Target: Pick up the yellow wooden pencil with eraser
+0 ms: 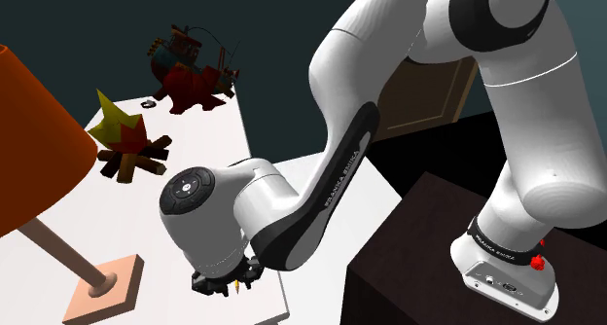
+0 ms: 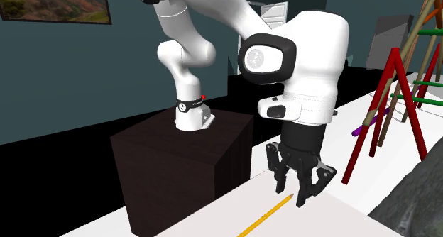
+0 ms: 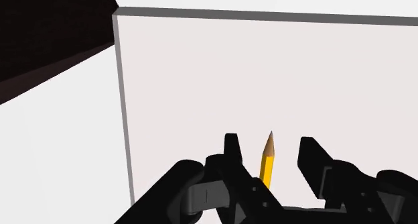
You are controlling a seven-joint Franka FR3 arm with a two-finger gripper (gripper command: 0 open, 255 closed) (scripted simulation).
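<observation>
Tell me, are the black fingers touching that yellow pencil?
Apart. The wrist view shows bare white table between the pencil and both open fingers.

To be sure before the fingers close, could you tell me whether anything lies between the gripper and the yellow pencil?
Nothing visible does. The open gripper straddles the sharpened end of the pencil, which lies on the white table. There is only a free gap on each side of the pencil, and nothing else lies close by.

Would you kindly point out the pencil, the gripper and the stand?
pencil (image 3: 267,169), wrist view, on its yellow shaft.
gripper (image 2: 291,191), second exterior view, midway between its fingertips.
stand (image 2: 170,179), second exterior view, on its dark side.
</observation>
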